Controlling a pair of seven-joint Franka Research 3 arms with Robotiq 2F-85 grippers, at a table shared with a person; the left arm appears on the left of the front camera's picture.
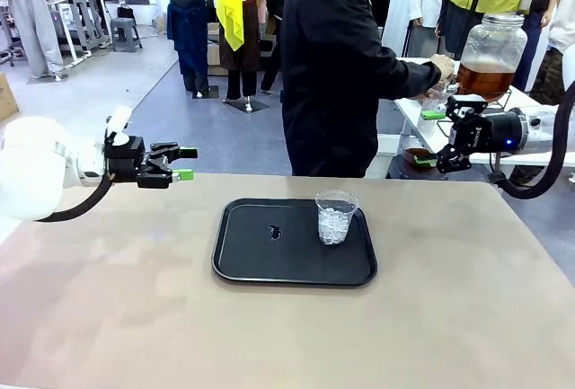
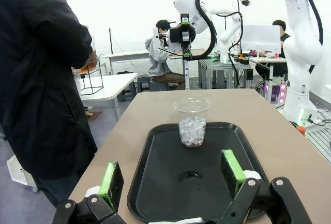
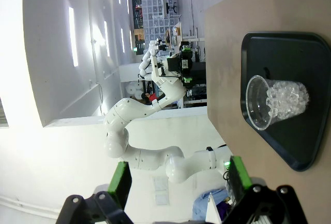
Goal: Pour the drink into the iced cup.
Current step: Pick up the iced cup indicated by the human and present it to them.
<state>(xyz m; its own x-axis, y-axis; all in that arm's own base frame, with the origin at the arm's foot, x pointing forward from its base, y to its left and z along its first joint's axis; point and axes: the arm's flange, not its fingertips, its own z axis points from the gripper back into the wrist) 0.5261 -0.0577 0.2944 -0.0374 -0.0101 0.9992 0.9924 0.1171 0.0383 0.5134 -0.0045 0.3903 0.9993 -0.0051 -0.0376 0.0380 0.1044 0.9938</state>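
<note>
Across the table the person faces a side table off its far right corner, one hand at the jar, where the drink fills the lower part. Mid-table lies the tray. The cup, holding ice, stands upright near the tray's far right corner. The left gripper hovers over the table's far left edge and the right gripper beyond its far right corner, both with jaws apart and empty. Pouring well likely means a low, slow stream centred over the cup's mouth, with the cup kept steady so the ice does not splash.
</note>
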